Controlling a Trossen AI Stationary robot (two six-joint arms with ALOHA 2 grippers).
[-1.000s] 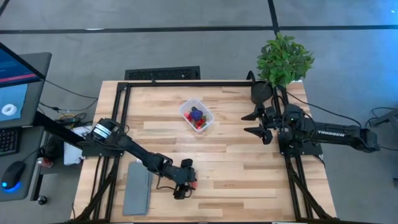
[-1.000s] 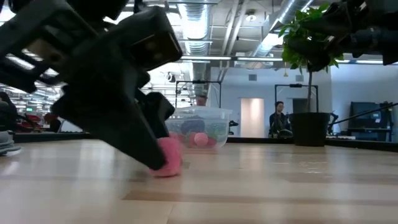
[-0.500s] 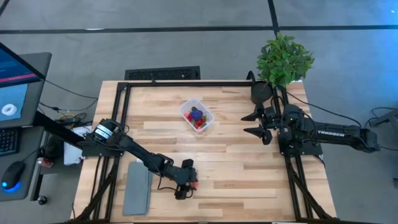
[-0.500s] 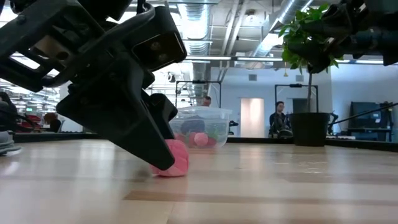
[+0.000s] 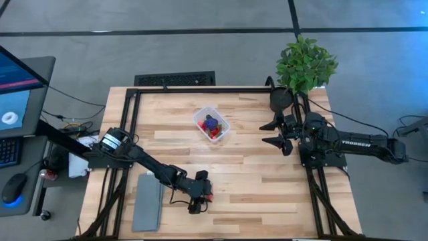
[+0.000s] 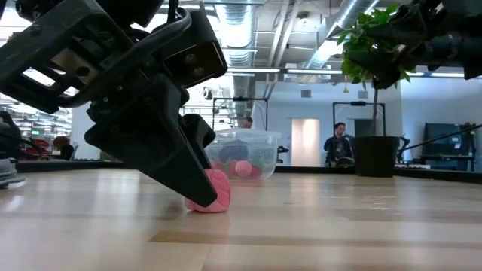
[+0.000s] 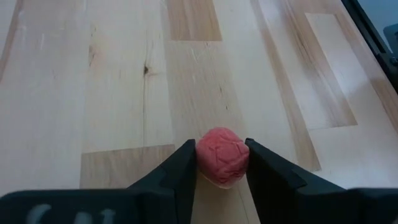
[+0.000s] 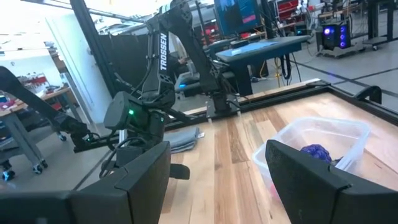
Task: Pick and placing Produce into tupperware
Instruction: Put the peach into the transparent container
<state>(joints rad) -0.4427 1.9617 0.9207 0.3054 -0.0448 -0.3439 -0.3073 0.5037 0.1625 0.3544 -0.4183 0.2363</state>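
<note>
Left gripper [image 7: 222, 163] clamps one pink piece [image 7: 222, 156] on the table [image 7: 124, 93]; right gripper [image 8: 217, 168] spread wide

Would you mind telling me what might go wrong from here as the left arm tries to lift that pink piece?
The left gripper pinches the round pink piece only at its fingertips, so it may squirt out and roll across the table. The tupperware is well away and already holds produce, so a drop in transit or a bounce out seems possible.
</note>
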